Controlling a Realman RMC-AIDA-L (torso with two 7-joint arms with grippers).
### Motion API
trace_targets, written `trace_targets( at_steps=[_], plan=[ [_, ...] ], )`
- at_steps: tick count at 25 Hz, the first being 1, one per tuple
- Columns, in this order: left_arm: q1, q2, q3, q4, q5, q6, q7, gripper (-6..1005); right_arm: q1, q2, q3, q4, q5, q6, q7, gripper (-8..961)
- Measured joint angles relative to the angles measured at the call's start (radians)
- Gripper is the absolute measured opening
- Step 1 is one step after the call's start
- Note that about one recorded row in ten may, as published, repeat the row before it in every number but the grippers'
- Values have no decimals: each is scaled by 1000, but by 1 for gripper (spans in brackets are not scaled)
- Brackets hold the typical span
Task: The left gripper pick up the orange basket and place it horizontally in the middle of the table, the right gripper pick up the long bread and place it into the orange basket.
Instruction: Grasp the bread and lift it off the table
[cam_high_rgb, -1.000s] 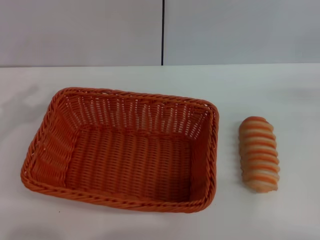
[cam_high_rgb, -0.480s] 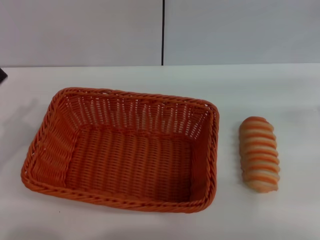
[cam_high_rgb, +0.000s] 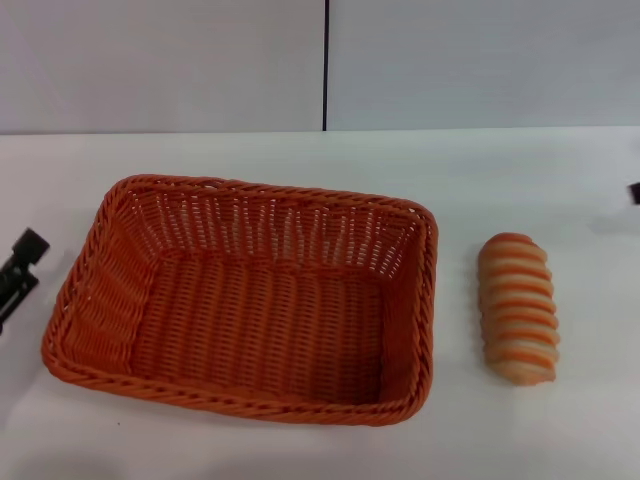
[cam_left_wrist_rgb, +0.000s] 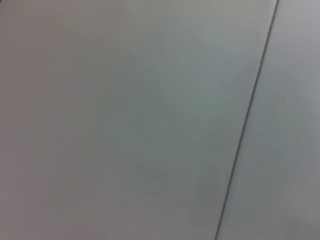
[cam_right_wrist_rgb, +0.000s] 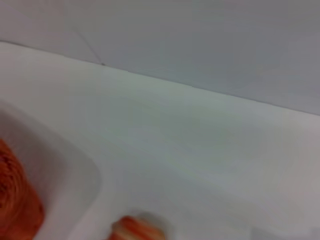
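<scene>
The orange basket (cam_high_rgb: 243, 318) lies empty on the white table (cam_high_rgb: 300, 152), left of centre, with its long side running across the head view. The long bread (cam_high_rgb: 517, 308), striped orange and cream, lies on the table to the basket's right, a short gap away. My left gripper (cam_high_rgb: 20, 265) shows as a black piece at the left edge, just outside the basket's left rim and apart from it. Only a small black tip of my right gripper (cam_high_rgb: 634, 193) shows at the right edge, beyond the bread. The right wrist view catches a basket corner (cam_right_wrist_rgb: 14, 200) and the bread (cam_right_wrist_rgb: 137, 227).
A grey wall (cam_high_rgb: 160, 60) with a dark vertical seam (cam_high_rgb: 325, 65) stands behind the table. The left wrist view shows only that wall (cam_left_wrist_rgb: 125, 120) and seam. Bare tabletop lies behind and to the right of the bread.
The left gripper has come in from the left edge and moved down towards the basket's left side. A tip of the right gripper has appeared at the right edge. Basket and bread have not moved.
</scene>
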Motion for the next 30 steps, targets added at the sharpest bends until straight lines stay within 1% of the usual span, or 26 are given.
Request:
trace_targets(
  at_steps=[1,2,3,6,7,8,12,21,30],
  plan=[
    [7,0,0,-28,1,4,33,759,5,11,-7,2,0,7,-5,693],
    [9,0,0,-38,1,5,49,759,20,31,-22,16,0,21,-16,693],
    [10,0,1,-55,1,5,69,759,20,31,-22,16,0,21,-16,693],
    [11,0,6,-75,4,2,80,759,47,54,-44,58,0,37,-23,693],
    [12,0,6,-77,4,2,80,759,63,70,-63,87,-1,45,-25,693],
    [13,-1,7,-80,4,4,80,759,63,70,-63,87,-1,45,-25,693],
    [17,-4,7,-82,5,7,82,758,71,105,-99,123,-6,95,-23,693],
    [18,-3,7,-83,6,13,82,757,80,109,-102,206,-4,162,-33,693],
    [18,-1,12,-84,6,17,83,756,81,127,-103,211,0,196,-56,693]
  ],
)
